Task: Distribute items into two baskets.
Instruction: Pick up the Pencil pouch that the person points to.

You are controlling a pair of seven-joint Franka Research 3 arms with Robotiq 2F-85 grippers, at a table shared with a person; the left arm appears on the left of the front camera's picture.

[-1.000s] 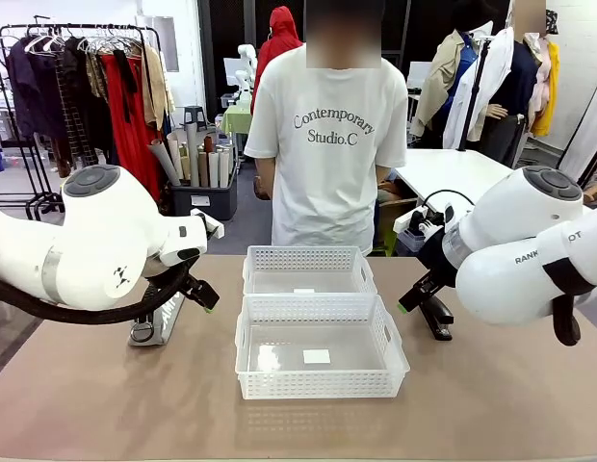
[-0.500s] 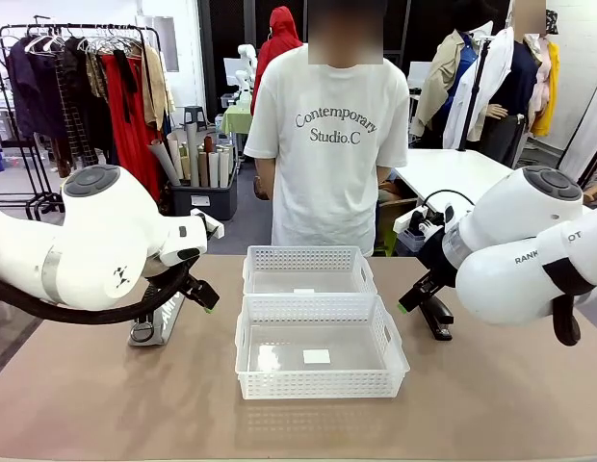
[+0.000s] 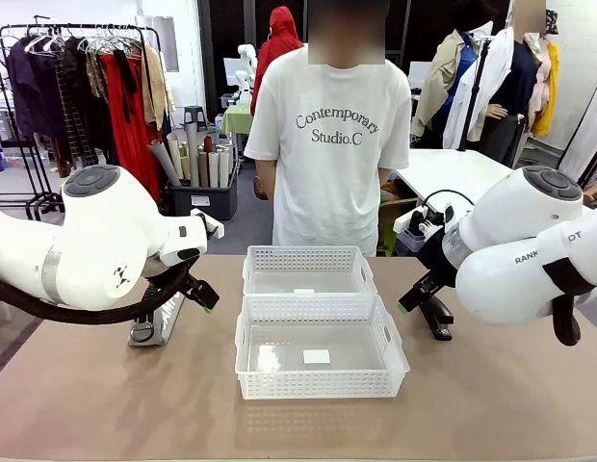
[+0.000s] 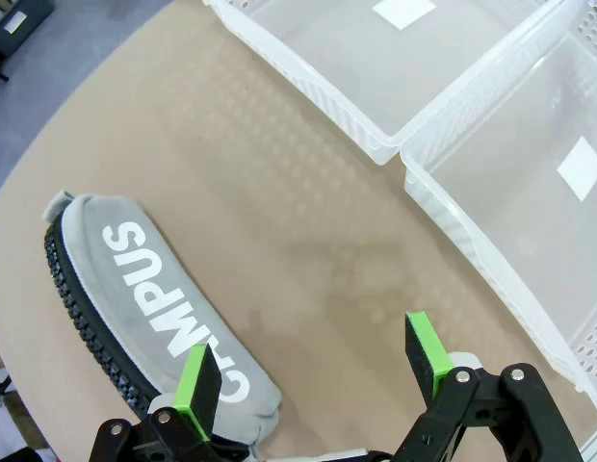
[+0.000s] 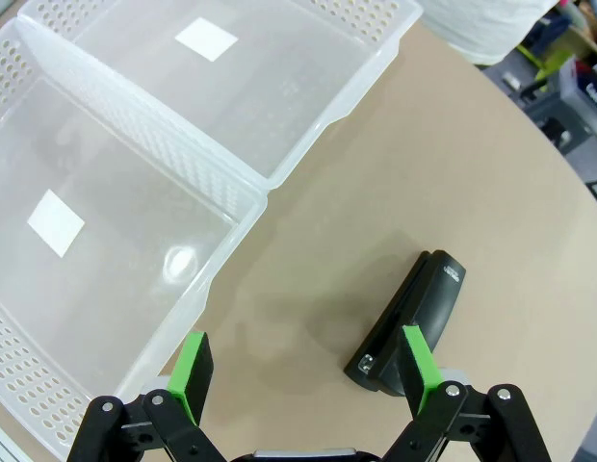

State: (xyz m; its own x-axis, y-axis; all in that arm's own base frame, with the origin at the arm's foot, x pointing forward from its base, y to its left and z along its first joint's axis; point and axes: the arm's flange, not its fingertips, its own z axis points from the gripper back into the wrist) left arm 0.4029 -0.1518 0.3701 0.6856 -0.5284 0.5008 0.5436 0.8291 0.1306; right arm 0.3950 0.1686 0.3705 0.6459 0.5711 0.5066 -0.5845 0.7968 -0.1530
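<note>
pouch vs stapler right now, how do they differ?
The pouch is grey fabric with white CAMPUS lettering; the stapler is plain black and hard-looking. The pouch lies to the robot's left of the baskets, the stapler to their right. Shared: both lie on the table, outside the baskets, with nothing gripping them.

Grey pouch (image 4: 135,279) with white lettering, black stapler (image 5: 420,306), white lattice-sided baskets (image 3: 318,383)

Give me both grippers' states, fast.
Left gripper: open, empty, beside the pouch.
Right gripper: open, empty, next to the stapler, not gripping it.
</note>
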